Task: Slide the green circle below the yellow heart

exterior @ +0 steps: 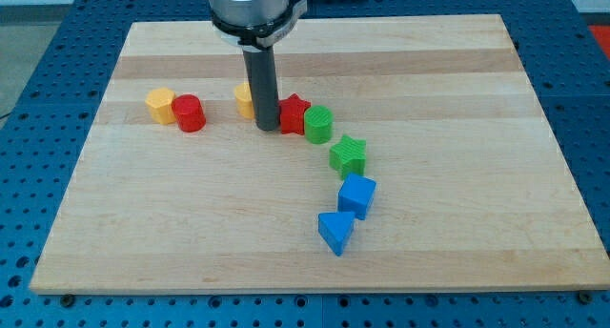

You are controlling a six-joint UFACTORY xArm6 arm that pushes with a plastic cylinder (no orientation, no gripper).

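ribbed green circle (318, 125) (beside red star (294, 112))

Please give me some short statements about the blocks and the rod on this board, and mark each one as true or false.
1. My tip stands between a yellow block and the red star. True.
2. The green circle lies at the view's far left, alone. False: it sits just right of the red star, near the middle of the wooden board.
3. The green star is lower in the view than the green circle. True.
4. Both blue blocks are at the view's top. False: the blue cube and the blue triangle are the lowest blocks.
5. A red cylinder sits beside the yellow block at the left. True.
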